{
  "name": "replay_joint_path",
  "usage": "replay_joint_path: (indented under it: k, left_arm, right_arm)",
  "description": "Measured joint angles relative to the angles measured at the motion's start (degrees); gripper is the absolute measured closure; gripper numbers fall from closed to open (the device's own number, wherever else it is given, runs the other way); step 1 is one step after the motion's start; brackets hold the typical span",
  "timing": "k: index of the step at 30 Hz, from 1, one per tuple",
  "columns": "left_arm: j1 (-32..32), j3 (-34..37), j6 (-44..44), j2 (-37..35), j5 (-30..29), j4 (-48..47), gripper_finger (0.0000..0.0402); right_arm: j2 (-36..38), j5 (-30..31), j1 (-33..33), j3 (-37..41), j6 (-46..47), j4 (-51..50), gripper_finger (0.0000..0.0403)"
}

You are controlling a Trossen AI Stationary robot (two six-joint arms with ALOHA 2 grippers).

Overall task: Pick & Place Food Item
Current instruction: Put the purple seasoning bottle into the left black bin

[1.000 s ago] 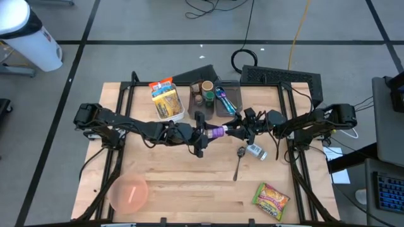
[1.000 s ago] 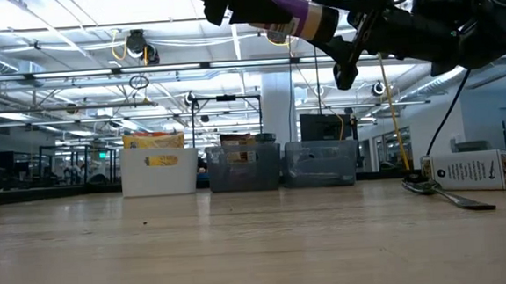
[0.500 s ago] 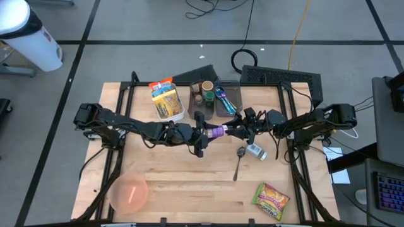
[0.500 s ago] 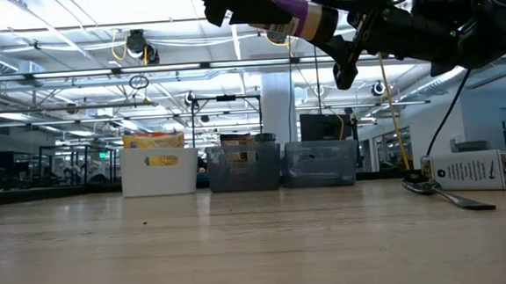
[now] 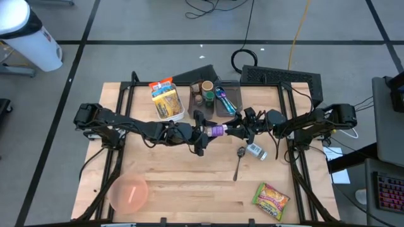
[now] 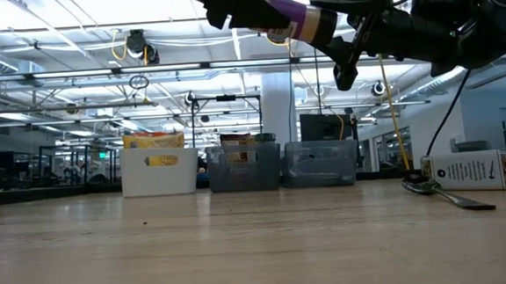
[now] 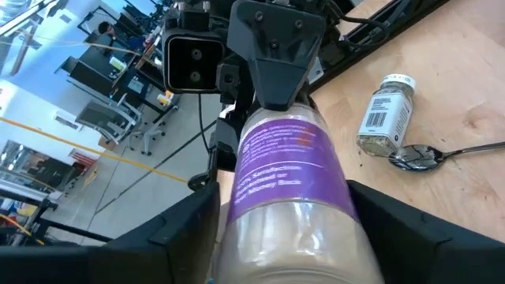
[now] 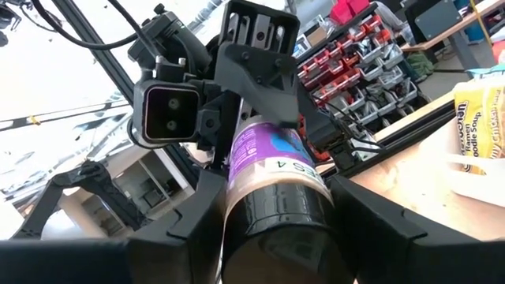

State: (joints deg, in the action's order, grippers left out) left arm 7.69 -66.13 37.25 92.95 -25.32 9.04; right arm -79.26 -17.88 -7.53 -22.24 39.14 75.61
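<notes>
A purple-labelled jar (image 5: pixel 216 130) with a dark lid lies horizontally in the air above the table's middle

My front table (image 5: pixel 189 189) lies open between the pink bowl (image 5: pixel 129 193) and snack packet (image 5: pixel 271 200); bins (image 5: pixel 218 96) stand at the back, spoon (image 5: pixel 238 162) and shaker (image 5: pixel 255 151) lie right of the middle.

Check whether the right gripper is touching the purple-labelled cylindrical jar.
Touching. Right wrist view shows the right gripper clamping both sides of the purple-labelled jar.
</notes>
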Motion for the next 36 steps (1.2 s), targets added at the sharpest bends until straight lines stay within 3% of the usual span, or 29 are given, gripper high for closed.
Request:
replay_joint_path:
  k: [13,17,24,29,36]
  left_arm:
    - [-0.2,0.0,-1.4,0.0,0.1,0.6,0.0088]
    - [-0.6,0.0,-1.6,0.0,-0.1,0.6,0.0119]
    - [-0.8,0.0,-1.7,0.0,0.2,0.7,0.0218]
    - [-0.8,0.0,-1.3,0.0,0.1,0.9,0.022]
    - [-0.8,0.0,-1.6,0.0,0.0,1.7,0.0193]
  right_arm:
    - [0.0,-0.8,-0.7,0.0,-0.8,0.4,0.0218]
    - [0.0,-1.5,-0.8,0.0,-0.9,0.5,0.0219]
    - [0.0,-1.6,-0.8,0.0,-1.3,0.3,0.0208]
    - [0.0,-1.8,-0.8,0.0,-2.1,0.5,0.0206]
    - [0.1,-1.9,-0.8,0.0,-0.8,0.6,0.0165]
